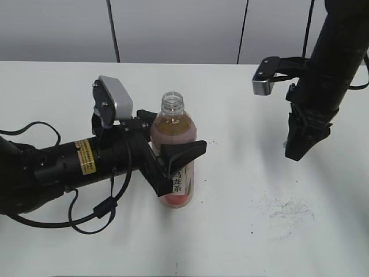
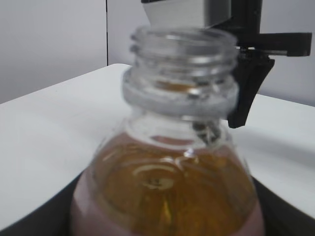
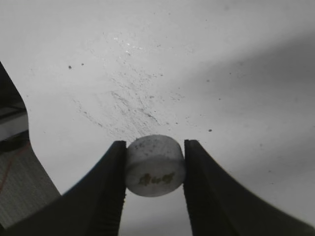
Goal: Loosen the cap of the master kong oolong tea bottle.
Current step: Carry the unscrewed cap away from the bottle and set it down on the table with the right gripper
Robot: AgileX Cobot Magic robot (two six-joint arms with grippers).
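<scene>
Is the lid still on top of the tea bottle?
No, the tea bottle has a bare open neck, and the cap sits pinched between the right gripper fingers above the table.

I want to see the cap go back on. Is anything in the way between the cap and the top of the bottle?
Nothing visible blocks it. The right gripper holds the cap in its jaws, off to the side above the table. The bottle stands upright with an open neck, and the left gripper clamps its body lower down, not its mouth.
</scene>
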